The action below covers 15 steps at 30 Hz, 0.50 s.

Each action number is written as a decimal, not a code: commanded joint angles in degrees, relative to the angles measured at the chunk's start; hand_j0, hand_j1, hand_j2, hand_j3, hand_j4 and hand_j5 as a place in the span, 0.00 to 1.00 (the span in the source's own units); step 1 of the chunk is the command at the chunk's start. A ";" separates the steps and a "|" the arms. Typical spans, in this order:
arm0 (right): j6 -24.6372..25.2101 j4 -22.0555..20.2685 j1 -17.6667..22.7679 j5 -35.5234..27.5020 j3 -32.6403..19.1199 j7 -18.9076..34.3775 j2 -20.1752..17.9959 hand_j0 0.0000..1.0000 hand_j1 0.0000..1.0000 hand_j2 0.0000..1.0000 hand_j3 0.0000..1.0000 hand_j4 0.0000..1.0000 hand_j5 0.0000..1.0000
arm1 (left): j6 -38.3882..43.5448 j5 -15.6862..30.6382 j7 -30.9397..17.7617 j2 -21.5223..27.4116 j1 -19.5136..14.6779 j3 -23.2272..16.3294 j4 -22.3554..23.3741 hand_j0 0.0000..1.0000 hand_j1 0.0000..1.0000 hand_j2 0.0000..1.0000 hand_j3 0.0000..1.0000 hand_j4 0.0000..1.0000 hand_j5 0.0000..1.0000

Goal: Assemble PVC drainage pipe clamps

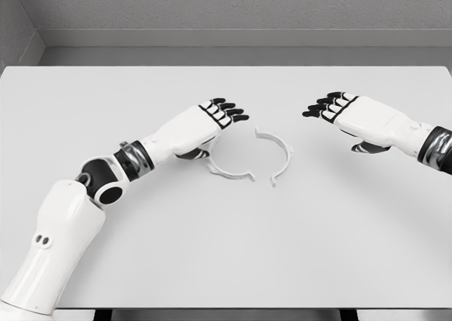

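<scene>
Two white half-ring clamp pieces lie on the table near its middle. The left clamp half (pixel 229 169) curves under my left hand (pixel 222 113), which hovers over its upper end with fingers stretched out and holding nothing. The right clamp half (pixel 279 155) lies just to the right, its open side facing left, with a small gap between the two pieces. My right hand (pixel 332 104) floats further right, clear of the right clamp half, fingers extended toward the left and empty.
The white table (pixel 226 257) spans the view, with a grey wall behind its far edge and its front edge at the bottom of the picture.
</scene>
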 commanded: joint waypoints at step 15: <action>0.03 -0.04 0.00 -0.23 -0.03 -0.03 -0.08 1.00 1.00 1.00 1.00 1.00 1.00 | 0.05 0.24 0.08 0.43 -0.09 -0.13 2.07 1.00 1.00 1.00 1.00 1.00 1.00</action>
